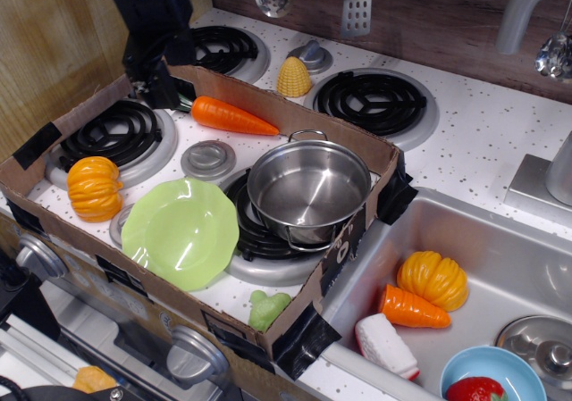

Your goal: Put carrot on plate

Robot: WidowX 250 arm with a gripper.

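Note:
The long orange carrot [234, 116] with a dark green stem end lies inside the cardboard box, between the back left burner and the steel pot [308, 189]. The light green scalloped plate [179, 231] lies at the front of the box, just left of the pot. My gripper [159, 87] is a dark shape hanging over the box's back left wall, just left of the carrot's green end. It holds nothing that I can see. Its fingers are too dark to tell whether they are open or shut.
The cardboard box [375, 155] walls in the left stove. An orange pumpkin [94, 187] sits at its left, a green toy [268, 310] at its front. Corn [294, 77] stands behind the box. The sink holds a pumpkin [433, 279], a stubby carrot [411, 309] and a blue bowl [492, 374].

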